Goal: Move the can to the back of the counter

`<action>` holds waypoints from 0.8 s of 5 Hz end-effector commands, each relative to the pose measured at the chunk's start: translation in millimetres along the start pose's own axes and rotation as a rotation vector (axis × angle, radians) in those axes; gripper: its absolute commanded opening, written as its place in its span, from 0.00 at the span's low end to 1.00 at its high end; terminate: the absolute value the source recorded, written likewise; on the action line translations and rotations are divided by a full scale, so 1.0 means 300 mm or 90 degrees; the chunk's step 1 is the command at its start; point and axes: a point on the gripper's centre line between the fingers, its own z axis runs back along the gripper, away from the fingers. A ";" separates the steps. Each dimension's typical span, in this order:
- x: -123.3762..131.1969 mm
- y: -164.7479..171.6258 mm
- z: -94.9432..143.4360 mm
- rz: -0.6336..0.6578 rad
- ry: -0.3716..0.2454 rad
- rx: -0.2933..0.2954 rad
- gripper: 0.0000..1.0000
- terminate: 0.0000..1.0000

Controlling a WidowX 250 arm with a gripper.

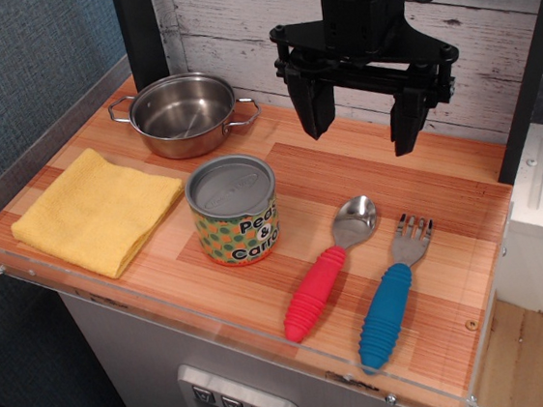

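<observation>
Hovering above the rear of the striped wood-plank counter (414,174), our black two-fingered tool (364,121) hung with its fingers spread apart, gripping nothing. The short green-and-yellow-labelled tin can (234,210) stood upright near the front, well apart from the tool, between the folded yellow cloth (95,210) and the red-handled spoon (329,267). We judged a wide can might slip from a shallow grip, or bump the steel two-handled pot (183,114) behind it. The arm's upper part was cut off.
</observation>
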 end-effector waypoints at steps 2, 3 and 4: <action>-0.079 0.030 0.007 -0.028 0.020 -0.022 1.00 0.00; -0.188 0.068 0.015 -0.090 0.061 -0.018 1.00 0.00; -0.281 0.140 0.035 -0.145 0.109 0.015 1.00 0.00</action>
